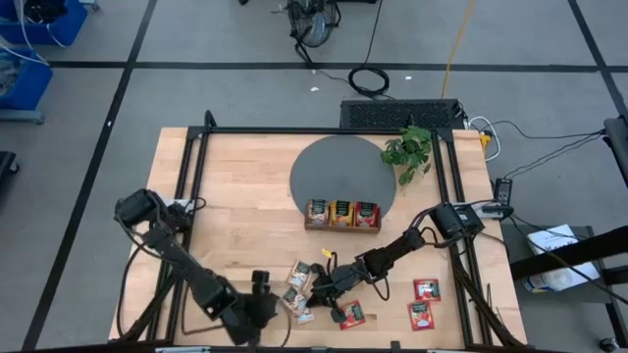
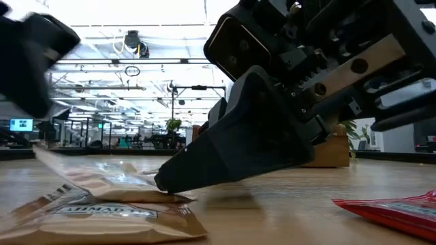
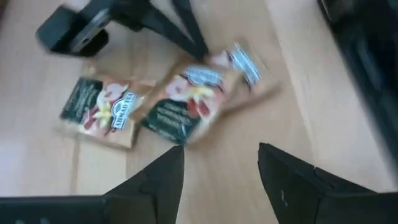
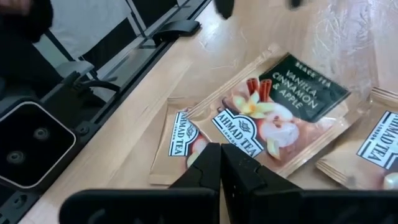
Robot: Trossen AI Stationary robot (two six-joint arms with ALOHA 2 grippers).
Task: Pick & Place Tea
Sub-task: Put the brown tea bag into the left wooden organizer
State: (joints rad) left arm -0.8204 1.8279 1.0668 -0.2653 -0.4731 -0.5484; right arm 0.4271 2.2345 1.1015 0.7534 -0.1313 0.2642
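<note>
Right gripper (image 4: 221, 163) fingers together, tips on beige foil tea sachets (image 4: 273, 118) on wooden surface (image 1: 245, 196); sachet edges overlapped, partly hidden. Left gripper (image 3: 221, 168) fingers apart, holding nothing.

Glossy foil-like tea sachets (image 4: 280, 118) on smooth, seemingly matt wooden table (image 1: 245, 196).

On the beige sachet (image 4: 273, 118) in your right wrist view you can read "BLACK TEA", "VANILLA, CINNAMON & APPLE" and "AHMAD TEA". The sachet partly beneath it (image 4: 180, 146) shows "AHMAD TEA" again. In the low view, the nearest sachet (image 2: 102, 214) carries a partly legible "AHMAD" band.
</note>
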